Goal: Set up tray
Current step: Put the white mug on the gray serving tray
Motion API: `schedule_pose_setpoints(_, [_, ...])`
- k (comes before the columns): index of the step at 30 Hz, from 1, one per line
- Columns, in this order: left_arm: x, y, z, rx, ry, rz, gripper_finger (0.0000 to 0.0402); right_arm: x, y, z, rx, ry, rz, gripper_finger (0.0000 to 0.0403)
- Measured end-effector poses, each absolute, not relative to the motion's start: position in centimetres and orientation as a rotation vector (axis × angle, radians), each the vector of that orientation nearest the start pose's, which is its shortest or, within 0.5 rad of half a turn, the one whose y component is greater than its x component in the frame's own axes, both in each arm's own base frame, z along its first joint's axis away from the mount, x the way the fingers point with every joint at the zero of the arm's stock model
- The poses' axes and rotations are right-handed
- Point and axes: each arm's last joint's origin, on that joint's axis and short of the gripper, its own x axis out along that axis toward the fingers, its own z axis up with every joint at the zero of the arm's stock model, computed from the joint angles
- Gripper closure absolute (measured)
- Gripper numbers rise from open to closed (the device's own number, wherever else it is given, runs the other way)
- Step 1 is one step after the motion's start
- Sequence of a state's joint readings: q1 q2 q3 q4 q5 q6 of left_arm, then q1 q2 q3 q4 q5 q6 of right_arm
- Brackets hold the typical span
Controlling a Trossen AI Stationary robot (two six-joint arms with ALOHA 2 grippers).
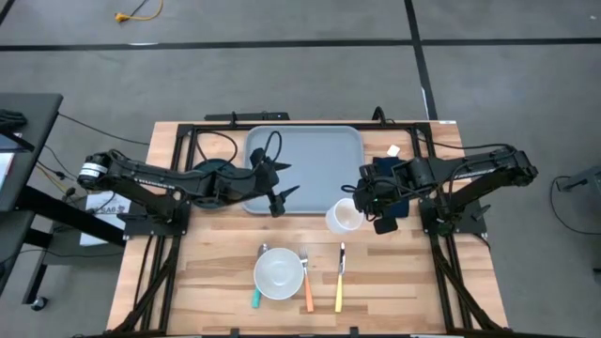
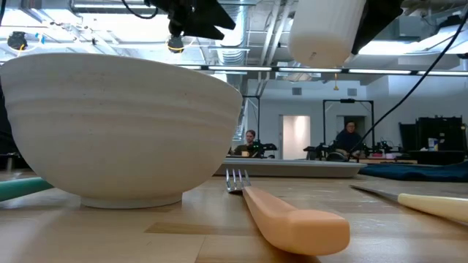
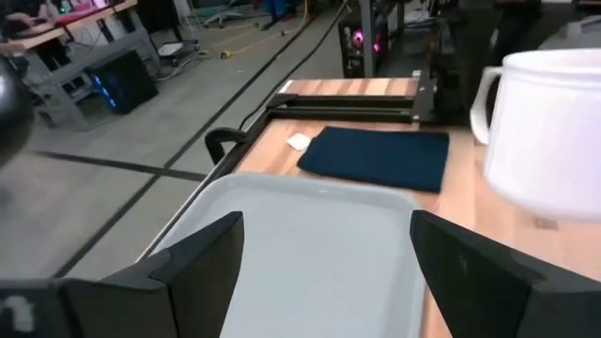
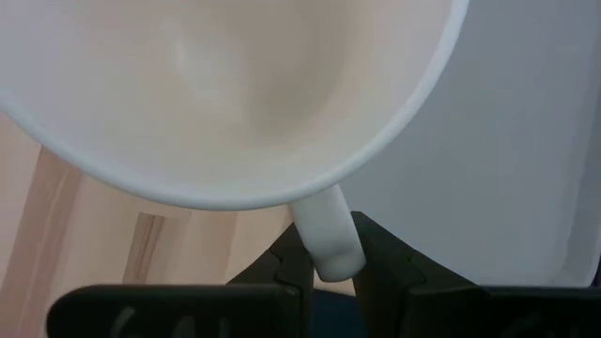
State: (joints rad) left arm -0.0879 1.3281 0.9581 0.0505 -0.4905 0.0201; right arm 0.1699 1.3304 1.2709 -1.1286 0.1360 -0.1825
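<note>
The right gripper (image 4: 324,252) has its 2 dark fingers pinched on the smooth white handle of a mug (image 1: 344,217), holding the glossy, round-mouthed mug in the air at the near right corner of the tray (image 1: 319,160). In the low view the mug (image 2: 325,31) hangs clear above the table, its side smooth. The wrist view shows its rim over the pale wood and the tray's edge.

The left gripper (image 1: 279,191) hovers over the tray's near left part, its 2 flat black fingers (image 3: 202,258) spread wide apart with nothing between them.

The tray is a large, pale grey-blue plastic rectangle with rounded corners and a raised rim, lying at the far centre of the wooden table (image 1: 216,272); its matte surface is bare. Just to its right a dark blue folded cloth (image 3: 380,158) lies flat on the wood, with a small white scrap (image 1: 393,150) beyond it.

At the near edge stands a white bowl (image 1: 278,273), round, with faint horizontal ridges on its outer wall. A teal handle (image 1: 255,299) shows at its left. To its right lie a fork (image 1: 306,280) with an orange handle and steel tines, then a knife (image 1: 340,278) with a yellow handle, both pointing away, side by side and apart.

In the room beyond the table, 2 people (image 2: 250,139) sit at benches.
</note>
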Motion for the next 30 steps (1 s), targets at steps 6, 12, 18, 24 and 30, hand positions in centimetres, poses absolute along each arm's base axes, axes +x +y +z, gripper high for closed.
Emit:
schedule_pose_setpoints(6, [29.59, -1.24, 30.01, 0.066, 0.28, 0.403, 0.0106, 23.85, 3.69, 31.58, -0.342, 1.172, 0.138, 0.0356])
schedule_pose_setpoints(12, [29.59, -1.16, 30.12, 0.019, 0.258, 0.439, 0.0094, 23.85, 3.7, 31.58, -0.341, 1.171, 0.138, 0.0351])
schedule_pose_setpoints(18, [29.67, -1.13, 30.51, 0.001, 0.214, 0.456, 0.0023, 23.84, 3.7, 31.58, -0.341, 1.172, 0.138, 0.0349])
schedule_pose_setpoints(24, [29.71, -1.11, 30.76, -0.009, 0.187, 0.464, 0.0007, 23.84, 3.7, 31.58, -0.341, 1.172, 0.139, 0.0349])
schedule_pose_setpoints(30, [29.64, -0.92, 30.71, -0.043, 0.18, 0.52, 0.0007, 23.84, 3.7, 31.57, -0.34, 1.172, 0.14, 0.0349])
